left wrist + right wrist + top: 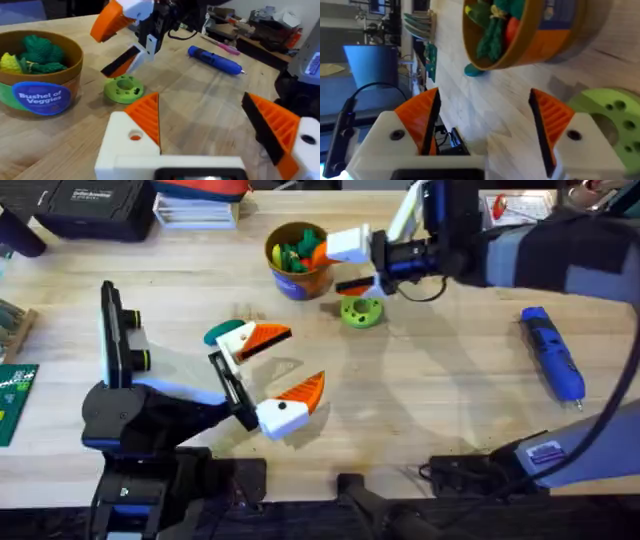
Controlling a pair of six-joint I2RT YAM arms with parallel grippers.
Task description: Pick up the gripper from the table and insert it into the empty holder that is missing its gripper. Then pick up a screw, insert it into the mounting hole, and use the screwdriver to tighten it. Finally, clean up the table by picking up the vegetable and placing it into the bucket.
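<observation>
Presently both jaws stand apart, empty: the left gripper (282,370) beside the teal-green oval toy vegetable (222,333), the right gripper (345,268) over the lime-green holed disc (361,311) near the yellow-rimmed bucket (298,283); a careless descent could knock the bucket over

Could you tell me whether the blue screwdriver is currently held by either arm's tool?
No, in the overhead view the screwdriver lies alone on the table's right side, apart from the right tool near the bucket.

Our robotics lab: a wooden table (420,400), cluttered shelves (260,25), cables (470,472) and a circuit board (12,402).
</observation>
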